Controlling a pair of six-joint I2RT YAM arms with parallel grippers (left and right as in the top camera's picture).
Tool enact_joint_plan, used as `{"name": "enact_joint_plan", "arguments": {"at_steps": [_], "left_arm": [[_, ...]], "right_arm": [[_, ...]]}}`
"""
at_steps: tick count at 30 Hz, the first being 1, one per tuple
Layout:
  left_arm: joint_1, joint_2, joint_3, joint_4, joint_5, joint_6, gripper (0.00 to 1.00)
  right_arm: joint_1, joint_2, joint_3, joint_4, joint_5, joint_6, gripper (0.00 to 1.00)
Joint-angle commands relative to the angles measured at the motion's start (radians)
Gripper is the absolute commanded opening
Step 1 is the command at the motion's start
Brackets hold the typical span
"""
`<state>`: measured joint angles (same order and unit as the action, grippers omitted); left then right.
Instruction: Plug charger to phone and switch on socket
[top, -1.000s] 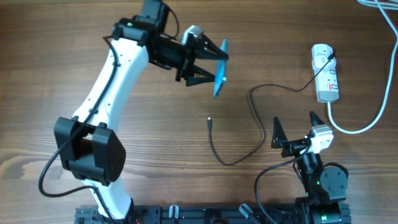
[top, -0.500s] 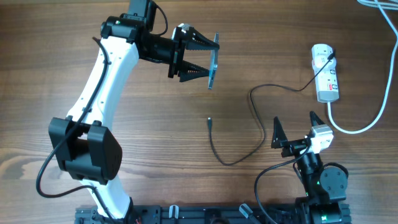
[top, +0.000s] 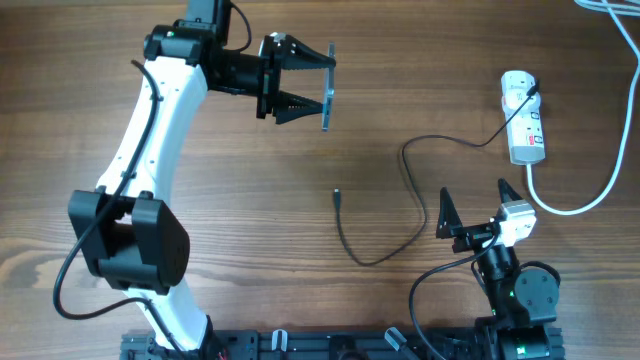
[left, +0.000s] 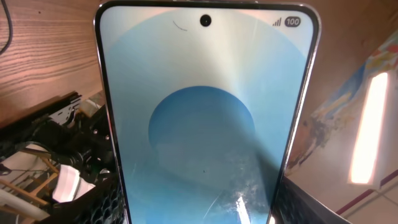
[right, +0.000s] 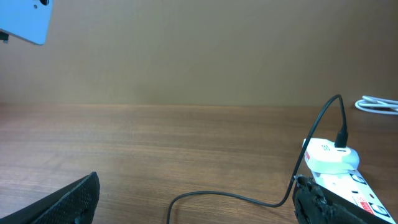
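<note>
Above the table (top: 250, 200), left hand (top: 322, 78) grips the phone (top: 326, 112) edge-on; right hand (top: 474, 195) gapes wide

Your desk (top: 280, 230) is brown wood, and its grain runs from 9 to 3 o'clock. At about 2 o'clock lies the socket (top: 524, 118), with its long side from 12 to 6. The charger (top: 425, 214) starts at the 12 o'clock end of the socket and runs toward the centre, then loops toward 5 o'clock. Its connector (top: 338, 197) rests near the centre and touches nothing. The thick white cord (top: 580, 210) leaves the socket's 6 o'clock end and bends toward 3 o'clock.
</note>
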<state>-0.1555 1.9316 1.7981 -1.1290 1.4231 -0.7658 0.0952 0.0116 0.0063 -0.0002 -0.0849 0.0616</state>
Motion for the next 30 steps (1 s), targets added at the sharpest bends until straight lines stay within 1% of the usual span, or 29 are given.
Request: {"name": "enact_joint_plan", "arguments": {"at_steps": [1, 5, 13, 18, 30], "left_arm": [[0.018, -0.035, 0.003, 0.002, 0.075, -0.007, 0.67], [0.027, -0.035, 0.003, 0.002, 0.104, -0.006, 0.66], [0.030, -0.035, 0.003, 0.002, 0.103, -0.007, 0.66], [0.030, -0.035, 0.003, 0.003, 0.103, -0.032, 0.66], [0.030, -0.035, 0.003, 0.004, 0.102, -0.031, 0.66]], "right_arm": [[-0.001, -0.008, -0.001, 0.003, 0.009, -0.009, 1.00], [-0.001, -0.008, -0.001, 0.003, 0.009, -0.009, 1.00], [-0.001, -0.008, -0.001, 0.003, 0.009, -0.009, 1.00], [-0.001, -0.008, -0.001, 0.003, 0.009, -0.009, 1.00], [-0.001, -0.008, -0.001, 0.003, 0.009, -0.009, 1.00]]}}
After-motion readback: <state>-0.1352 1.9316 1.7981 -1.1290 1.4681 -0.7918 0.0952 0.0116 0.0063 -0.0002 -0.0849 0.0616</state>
